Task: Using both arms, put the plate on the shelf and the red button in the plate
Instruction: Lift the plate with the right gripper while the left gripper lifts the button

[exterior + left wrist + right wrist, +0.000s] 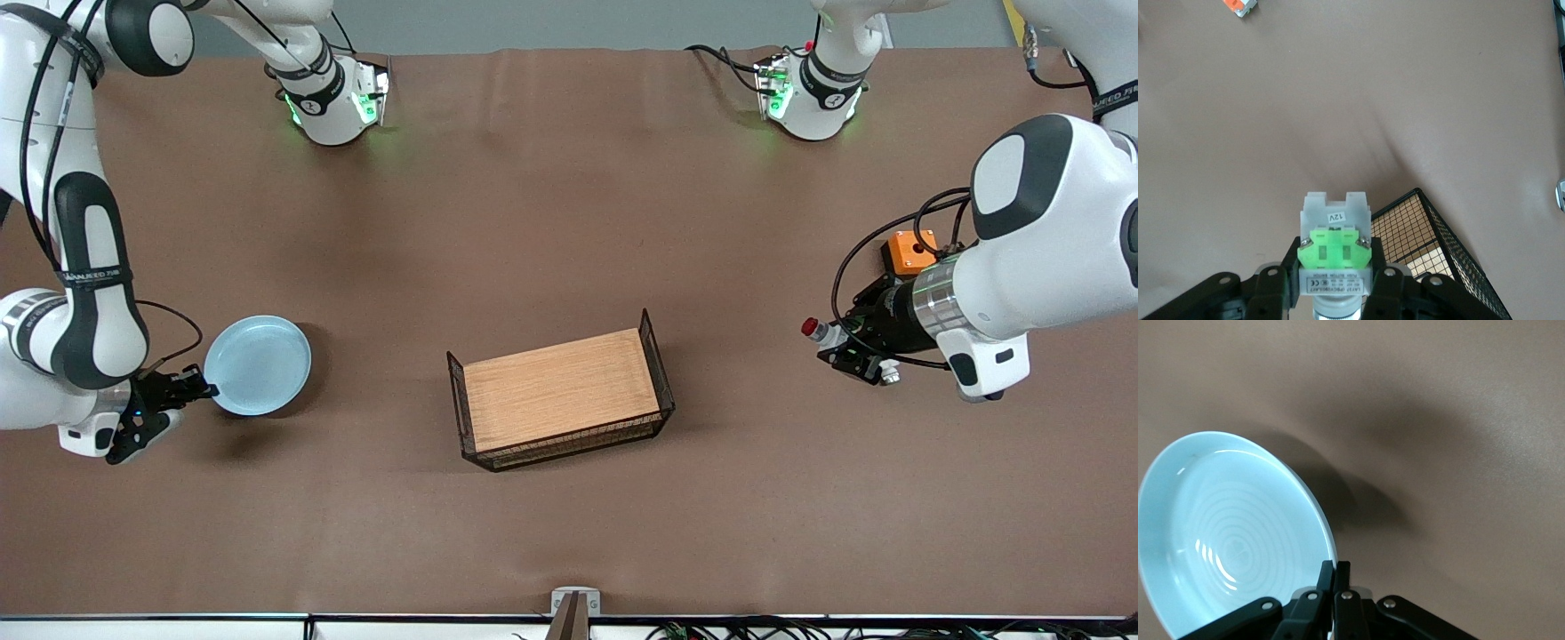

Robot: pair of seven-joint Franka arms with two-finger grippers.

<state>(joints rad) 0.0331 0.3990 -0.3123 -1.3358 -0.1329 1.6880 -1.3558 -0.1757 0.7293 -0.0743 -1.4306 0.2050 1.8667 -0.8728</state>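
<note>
Plate (258, 364) pinched at its rim by right gripper (197, 388), mid-left of frame. Red button (822, 332) clamped in left gripper (837, 348), mid-right. Probably carry stage; next, lowering both onto wire-sided wooden tray (562, 388), centre.

**Both grippers clamped, arms raised at the frame's edges**

The white left arm (1031, 258) reached in from the right edge of the front view, its black two-finger left gripper (834, 342) clamped tight. The white right arm (62, 356) bent down at the lower left, its black right gripper (200, 388) pinched closed.
</note>
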